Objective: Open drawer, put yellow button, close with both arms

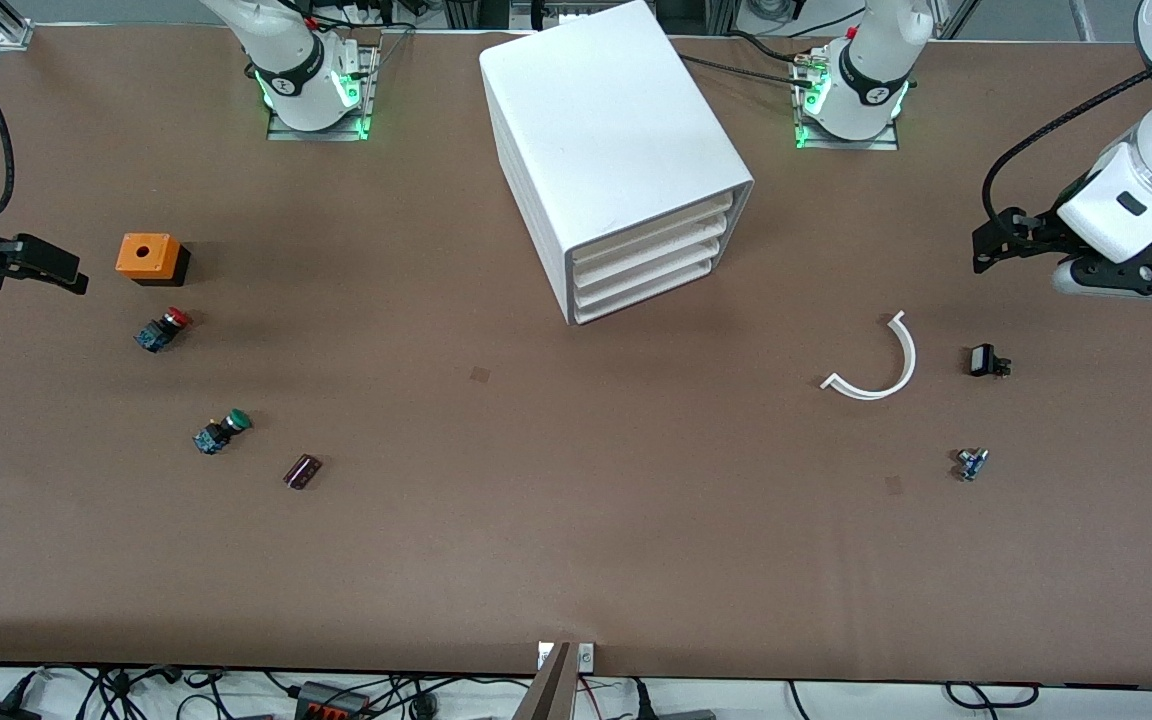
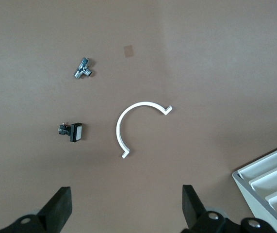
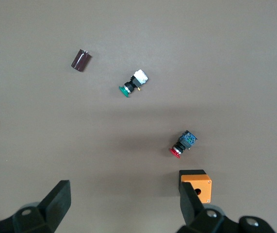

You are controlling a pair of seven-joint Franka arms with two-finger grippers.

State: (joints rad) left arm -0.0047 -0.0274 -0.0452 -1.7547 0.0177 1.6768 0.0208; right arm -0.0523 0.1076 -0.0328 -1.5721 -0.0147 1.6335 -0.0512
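The white cabinet [image 1: 616, 150] stands in the middle of the table, near the arms' bases. Its four trays are all pushed in; the drawer [image 1: 658, 232] is the uppermost one. A corner of the cabinet [image 2: 269, 187] shows in the left wrist view. The yellow button lies at the right arm's end. My left gripper [image 1: 1008, 238] [image 2: 127, 208] is open and empty, up over the table at the left arm's end. My right gripper [image 1: 41, 268] [image 3: 125, 204] is open and empty, over the right arm's end beside the yellow button.
At the right arm's end lie the yellow button (an orange box with a hole [image 1: 148, 257] [image 3: 196, 183]), a red-capped button [image 1: 164, 328] [image 3: 183, 144], a green-capped button [image 1: 222, 431] [image 3: 133, 83] and a dark cylinder [image 1: 302, 471]. At the left arm's end lie a white curved strip [image 1: 881, 362] [image 2: 131, 124], a black part [image 1: 986, 360] and a small metal part [image 1: 971, 463].
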